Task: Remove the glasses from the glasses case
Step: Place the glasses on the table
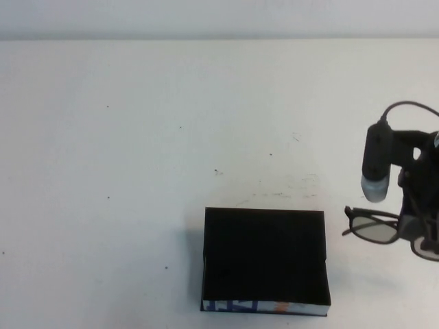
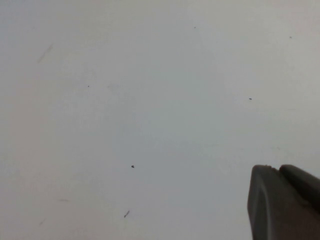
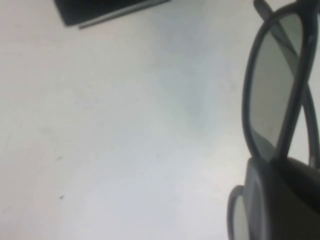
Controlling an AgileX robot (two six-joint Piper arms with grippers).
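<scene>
The glasses case [image 1: 266,259] is a black box lying open near the table's front middle, its white strip with blue and orange marks at the front edge; a corner of it shows in the right wrist view [image 3: 100,11]. It looks empty. My right gripper [image 1: 414,229] is to the right of the case, shut on the black-rimmed glasses [image 1: 374,227], holding them off the table. The glasses fill the right wrist view's side [image 3: 274,95], clamped by my right gripper [image 3: 280,175]. My left gripper [image 2: 280,172] is out of the high view, shut and empty over bare table.
The white table [image 1: 137,137] has small dark specks around the middle. A black cable [image 1: 410,106] loops above the right arm.
</scene>
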